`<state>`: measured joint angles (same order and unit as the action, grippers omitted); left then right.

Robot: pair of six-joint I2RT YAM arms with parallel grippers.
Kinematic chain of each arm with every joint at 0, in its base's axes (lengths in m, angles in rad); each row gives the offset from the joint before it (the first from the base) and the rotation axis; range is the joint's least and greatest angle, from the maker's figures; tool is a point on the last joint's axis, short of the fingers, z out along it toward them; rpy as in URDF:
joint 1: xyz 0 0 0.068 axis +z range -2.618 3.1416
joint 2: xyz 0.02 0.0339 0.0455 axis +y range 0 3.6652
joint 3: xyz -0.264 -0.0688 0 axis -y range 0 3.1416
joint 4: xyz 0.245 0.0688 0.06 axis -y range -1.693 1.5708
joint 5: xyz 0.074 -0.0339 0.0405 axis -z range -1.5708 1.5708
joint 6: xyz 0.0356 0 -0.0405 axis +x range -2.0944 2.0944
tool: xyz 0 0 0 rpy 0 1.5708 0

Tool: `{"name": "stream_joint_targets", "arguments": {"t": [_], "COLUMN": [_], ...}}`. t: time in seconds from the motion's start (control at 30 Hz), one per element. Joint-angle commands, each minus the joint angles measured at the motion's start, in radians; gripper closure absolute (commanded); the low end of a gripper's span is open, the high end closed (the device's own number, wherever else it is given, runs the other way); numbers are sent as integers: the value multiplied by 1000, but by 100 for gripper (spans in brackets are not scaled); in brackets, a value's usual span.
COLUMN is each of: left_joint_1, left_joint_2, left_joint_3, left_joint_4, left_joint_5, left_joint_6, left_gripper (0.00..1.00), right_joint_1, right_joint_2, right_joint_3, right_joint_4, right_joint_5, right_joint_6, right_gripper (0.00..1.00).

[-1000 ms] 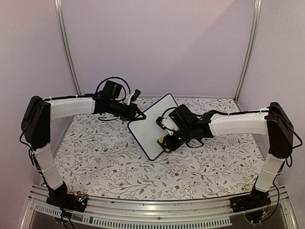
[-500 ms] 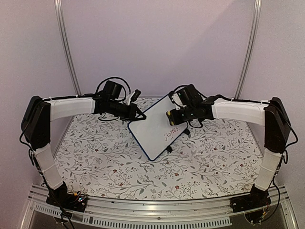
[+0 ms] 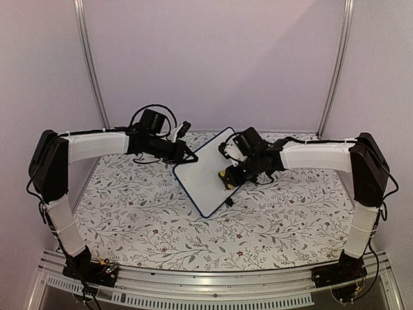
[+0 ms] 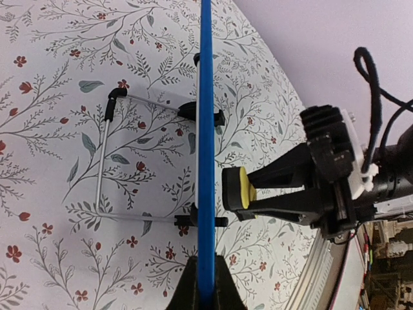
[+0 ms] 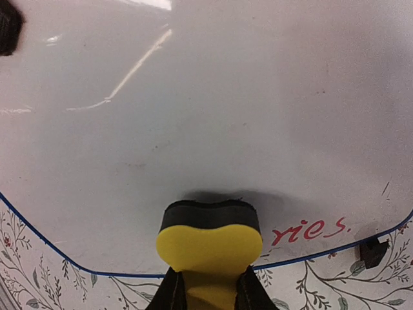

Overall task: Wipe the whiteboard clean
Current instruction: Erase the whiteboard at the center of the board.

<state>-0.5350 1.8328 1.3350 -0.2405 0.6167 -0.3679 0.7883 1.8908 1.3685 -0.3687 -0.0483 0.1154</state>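
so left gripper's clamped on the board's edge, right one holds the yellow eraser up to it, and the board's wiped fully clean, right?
Not fully clean. The left gripper does clamp the edge of the board, and the right gripper holds the yellow eraser up to it. But the right wrist view shows red letters, roughly "ries.", on the board beside the eraser.

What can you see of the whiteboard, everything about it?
The small rectangular whiteboard has a glossy white face, a thin blue frame and rounded corners. It stands tilted, propped by a metal wire stand with black feet. Most of it is blank; red letters "ries." show near one edge. The left pincer is shut on its rim, and the yellow sponge eraser in the right pincer sits at or just off its face.
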Motion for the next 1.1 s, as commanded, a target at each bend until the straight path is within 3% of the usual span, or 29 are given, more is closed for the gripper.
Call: {"name": "stream_joint_targets", "arguments": {"t": [0.0,0.17,0.5,0.9,1.07], "left_joint_1": [-22,-23,-24,-24,-23], "left_joint_2": [17,14,10,8,6], "left_joint_3": [3,1,3,3,3], "left_joint_4": [-40,-40,-40,-40,-42], "left_joint_5": [-12,-15,-12,-14,-17], "left_joint_6": [29,28,28,28,32], "left_gripper": [100,100,100,100,100], "right_joint_1": [22,22,22,22,23], "right_joint_2": [6,64,78,-29,16], "right_joint_3": [-9,27,1,49,118], "right_joint_4": [-22,-106,-194,-135,-157], "right_joint_5": [-11,91,131,102,72], "right_joint_6": [-40,-33,-38,-53,-70], "right_gripper": [81,81,81,81,80]}}
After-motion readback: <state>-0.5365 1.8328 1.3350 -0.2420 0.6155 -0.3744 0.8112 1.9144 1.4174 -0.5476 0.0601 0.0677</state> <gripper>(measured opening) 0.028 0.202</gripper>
